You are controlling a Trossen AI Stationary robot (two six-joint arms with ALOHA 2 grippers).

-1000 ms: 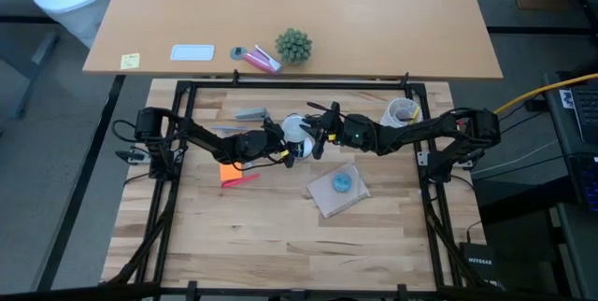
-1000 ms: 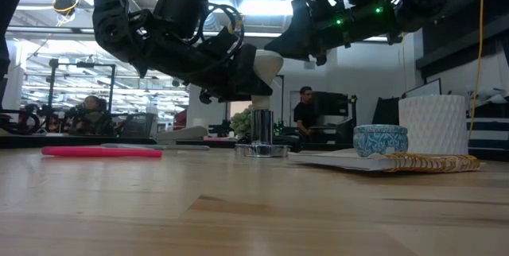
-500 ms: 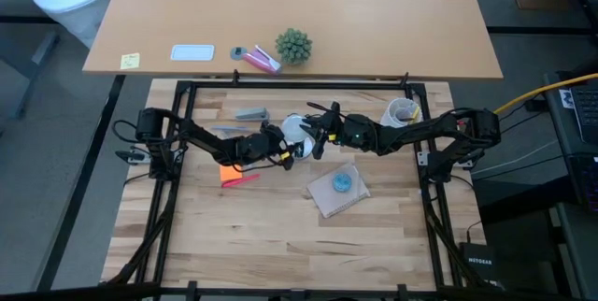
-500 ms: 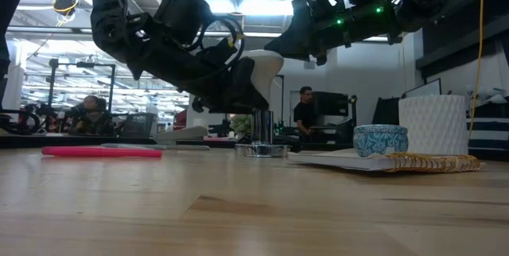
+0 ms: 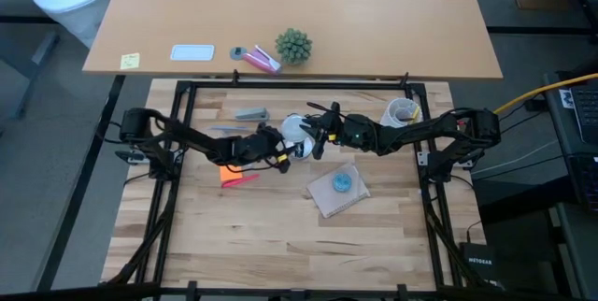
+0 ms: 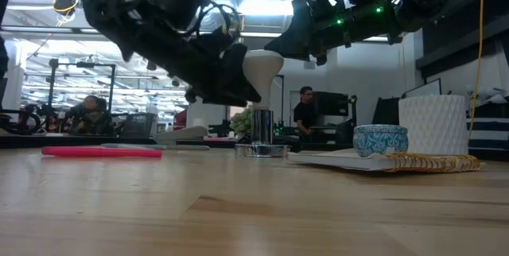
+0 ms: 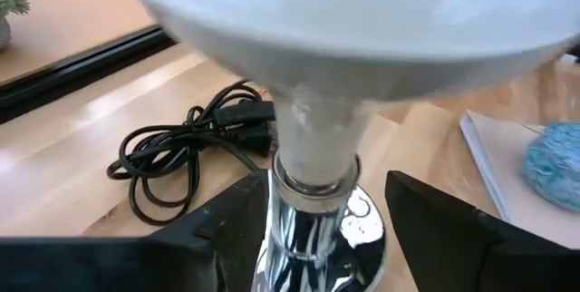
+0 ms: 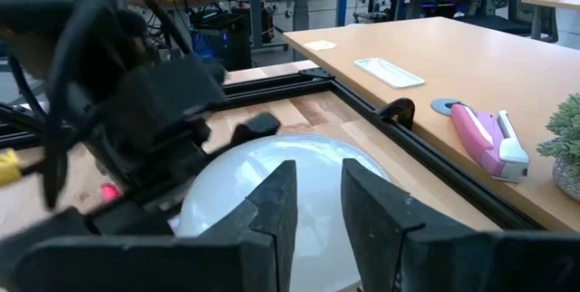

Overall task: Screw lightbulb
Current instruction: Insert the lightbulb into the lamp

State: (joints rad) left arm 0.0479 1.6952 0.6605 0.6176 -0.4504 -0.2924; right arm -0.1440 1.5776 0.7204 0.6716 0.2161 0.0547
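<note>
The lightbulb (image 6: 262, 64) stands upright over the shiny metal socket (image 6: 262, 135) near the middle of the worktop (image 5: 280, 236), slightly toward twelve o'clock in the overhead view; its long axis runs vertical, globe up and grey neck down into the socket's collar, as the left wrist view shows (image 7: 313, 160); how far the threads are seated I cannot tell.

The right tool (image 5: 313, 138) reaches in from three o'clock and sits over the globe; in its own wrist view the two dark fingers (image 8: 272, 206) stand narrowly apart and point nearly level at the top side of the white dome (image 8: 263, 183), which is far wider than their gap, so it is not gripping the lightbulb. The left tool (image 5: 285, 149) comes from nine o'clock, lower on the stem; its fingers (image 7: 227, 228) are spread wide to either side of the socket with bare gaps between them and the chrome, so it is open and holding nothing.

The turning relation is this: the bulb's axis points straight up between the fingers of the left tool, which is therefore the better placed arm; my judgement is that the next twist must stay on that vertical line, since any tilt could cross the threads. A black cord (image 7: 181, 142) lies coiled beside the socket.
</note>
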